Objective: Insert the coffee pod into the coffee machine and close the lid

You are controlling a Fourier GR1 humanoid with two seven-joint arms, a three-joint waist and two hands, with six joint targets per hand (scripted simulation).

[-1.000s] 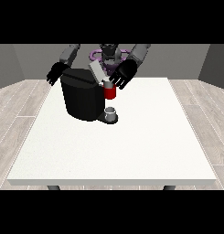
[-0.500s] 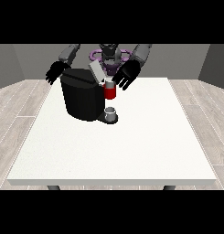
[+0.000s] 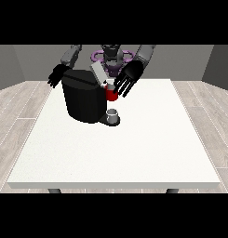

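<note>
A black coffee machine (image 3: 83,95) stands at the far left part of the white table (image 3: 134,148). Its grey lid (image 3: 98,73) is tilted up and open. A red pod holder (image 3: 111,94) shows at the machine's front, with something white in its top that may be the coffee pod. A small grey cup (image 3: 112,115) stands on the machine's base below it. The hand at the view's right (image 3: 129,77) hovers just above and right of the red holder, fingers spread and straight, holding nothing. The hand at the view's left (image 3: 57,75) hangs open behind the machine's left side.
The robot's torso (image 3: 110,56) is behind the machine at the table's far edge. Wooden floor surrounds the table.
The hand at the view's right has straightened its fingers downward beside the red holder. The other hand and the lid have hardly moved.
</note>
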